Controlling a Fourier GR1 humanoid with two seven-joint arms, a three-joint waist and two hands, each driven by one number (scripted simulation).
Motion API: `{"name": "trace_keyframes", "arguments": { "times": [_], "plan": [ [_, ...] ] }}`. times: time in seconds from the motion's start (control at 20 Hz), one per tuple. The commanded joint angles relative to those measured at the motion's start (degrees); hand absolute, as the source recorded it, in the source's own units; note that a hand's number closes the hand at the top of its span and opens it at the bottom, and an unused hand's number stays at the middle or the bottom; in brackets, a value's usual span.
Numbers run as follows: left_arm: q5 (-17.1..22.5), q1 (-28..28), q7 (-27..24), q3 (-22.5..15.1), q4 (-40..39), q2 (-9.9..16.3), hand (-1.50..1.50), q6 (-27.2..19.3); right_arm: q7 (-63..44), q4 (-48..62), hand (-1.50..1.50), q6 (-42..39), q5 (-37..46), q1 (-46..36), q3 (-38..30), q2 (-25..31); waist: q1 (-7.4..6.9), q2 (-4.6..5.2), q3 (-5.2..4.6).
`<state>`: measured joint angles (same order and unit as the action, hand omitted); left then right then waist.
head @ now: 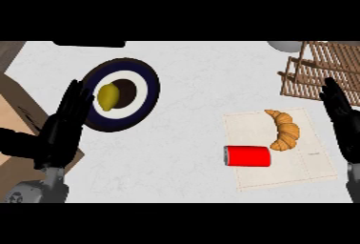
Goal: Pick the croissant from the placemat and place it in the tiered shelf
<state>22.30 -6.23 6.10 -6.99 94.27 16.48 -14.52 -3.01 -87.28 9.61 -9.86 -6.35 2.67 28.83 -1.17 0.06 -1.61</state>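
Shelf at 2 o'clock is cut off. Croissant sits free on the placemat; both the left hand and right hand have straight fingers.

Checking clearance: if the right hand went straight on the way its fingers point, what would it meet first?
Probably the wooden tiered shelf: the right hand points up-view, fingertips near its lower edge. Height is unclear, so it might pass above.

croissant on placemat, right of can.
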Motion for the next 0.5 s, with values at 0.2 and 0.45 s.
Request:
{"name": "trace_keyframes", "arguments": {
  "times": [0.2,0.45],
  "plan": [
    [-7.26,4.65,-1.08,1.25,-8.43,8.19,0.0,2.42,0.41,4.91,1.5,13.15,9.0,-12.96,1.83,-8.56,-1.07,0.41,1.63],
    [-5.9,6.74,-0.01,1.99,-8.42,10.66,0.0,4.85,-5.87,13.29,1.5,36.0,27.99,-5.6,-2.83,-2.77,-0.28,0.49,1.32]
  ]
}}
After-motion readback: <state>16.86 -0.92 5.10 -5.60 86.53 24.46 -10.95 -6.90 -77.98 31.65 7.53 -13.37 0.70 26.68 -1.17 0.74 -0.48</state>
